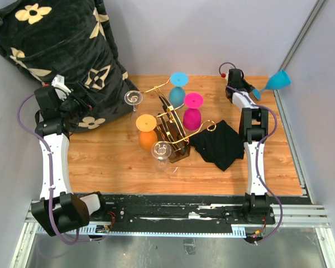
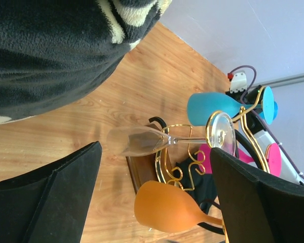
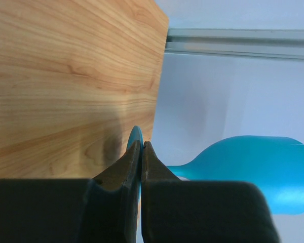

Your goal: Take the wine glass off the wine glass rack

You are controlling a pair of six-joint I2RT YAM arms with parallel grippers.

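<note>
**One glass off the rack, held in the right tool**

Overhead view: The rack (image 1: 173,129) stands at centre frame on the tabletop (image 1: 111,167). Five glasses hang on it: a second blue glass (image 1: 178,86), a pink glass (image 1: 192,111), an orange glass (image 1: 147,131) and two clear glasses (image 1: 133,98). The held blue glass (image 1: 276,82) is at the upper right, well apart from the rack, lying sideways past the tabletop's right edge. The right tool (image 1: 251,92) has it by the foot. The left tool (image 1: 81,102) sits at mid left beside a black flowered cushion (image 1: 56,39). A black cloth (image 1: 218,145) lies right of the rack.

Judgement: the removal looks done for this glass. What is left is to set it down, if that is wanted.

Left wrist view: The left tool (image 2: 154,152) is spread wide and grips nothing. It looks toward the rack (image 2: 167,167), with a clear glass (image 2: 142,140) at centre frame, apart from both fingers.

Right wrist view: The right tool (image 3: 142,152) is pinched nearly closed on the thin foot of the held blue glass (image 3: 253,172). The bowl reaches toward the right of the frame, beyond the tabletop (image 3: 66,76).
</note>
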